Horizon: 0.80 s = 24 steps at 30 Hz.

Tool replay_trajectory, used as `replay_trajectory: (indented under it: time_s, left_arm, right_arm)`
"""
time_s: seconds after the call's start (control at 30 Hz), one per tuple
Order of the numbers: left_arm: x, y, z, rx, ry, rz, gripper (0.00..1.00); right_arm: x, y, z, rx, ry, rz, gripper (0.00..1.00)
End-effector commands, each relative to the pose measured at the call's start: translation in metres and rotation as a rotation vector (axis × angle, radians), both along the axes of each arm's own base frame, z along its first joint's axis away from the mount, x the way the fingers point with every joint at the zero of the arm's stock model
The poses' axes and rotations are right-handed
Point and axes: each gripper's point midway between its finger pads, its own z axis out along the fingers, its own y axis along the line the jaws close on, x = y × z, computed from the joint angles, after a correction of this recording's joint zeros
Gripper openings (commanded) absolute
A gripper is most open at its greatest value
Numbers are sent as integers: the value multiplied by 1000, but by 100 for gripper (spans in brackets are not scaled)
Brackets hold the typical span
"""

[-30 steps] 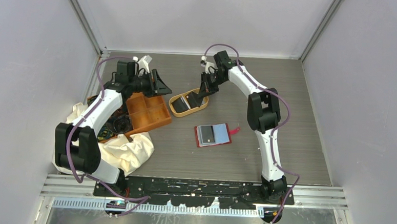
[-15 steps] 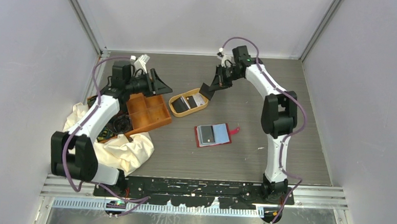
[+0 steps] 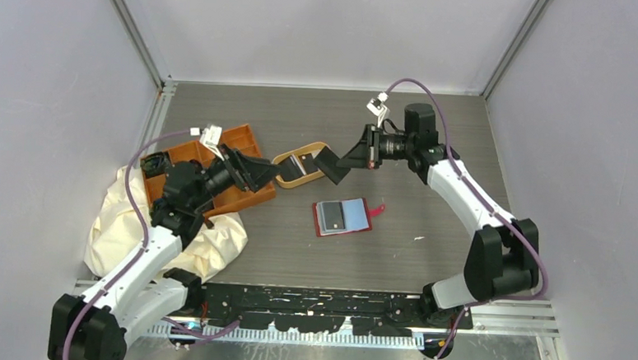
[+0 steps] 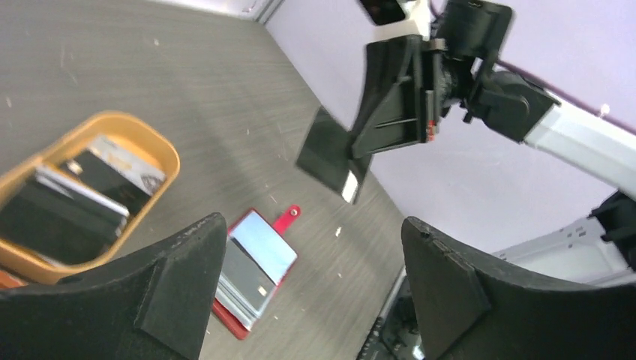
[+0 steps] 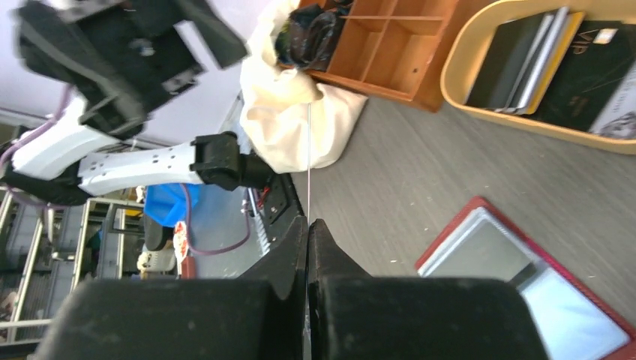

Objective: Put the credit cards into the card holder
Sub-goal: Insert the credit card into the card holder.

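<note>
My right gripper [image 3: 346,159] is shut on a dark credit card [image 3: 327,163] and holds it in the air above the table, just right of the oval tan dish [image 3: 287,177]. In the right wrist view the card shows edge-on as a thin line [image 5: 308,150] between the shut fingers [image 5: 285,255]. More cards [image 4: 67,202] lie in the dish. The red card holder [image 3: 343,217] lies open on the table, its clear sleeves up, below the held card. My left gripper [image 3: 257,173] is open and empty, left of the dish. It faces the held card [image 4: 332,154].
An orange compartment tray [image 3: 231,198] stands left of the dish, under my left gripper, with dark items at its left end. A crumpled cream cloth [image 3: 213,245] lies at the near left. Grey walls close in the table on three sides.
My right gripper has lifted a dark card out of the dish and drawn back to the right, turning level. My left arm has swung nearer and higher, its gripper now over the orange tray.
</note>
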Motion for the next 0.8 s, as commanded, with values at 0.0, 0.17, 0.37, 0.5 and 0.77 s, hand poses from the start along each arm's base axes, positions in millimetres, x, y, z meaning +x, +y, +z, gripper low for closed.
replay_trajectory:
  time_s: [0.0, 0.17, 0.37, 0.5, 0.77]
  left_arm:
    - [-20, -7, 28, -262, -33, -8, 85]
    - [-41, -36, 16, -278, -55, 23, 84]
    - [-42, -66, 25, -359, -59, -44, 74]
    - [-38, -85, 31, -385, -70, -91, 68]
    - [-33, -92, 36, -390, -79, -90, 54]
  right_arm:
    - [-22, 2, 44, 155, -145, 45, 1]
    - [-34, 0, 58, 207, -191, 42, 1]
    - [-48, 9, 61, 225, -190, 77, 1]
    - [-53, 13, 61, 228, -188, 99, 1]
    - [-63, 23, 57, 229, -175, 156, 1]
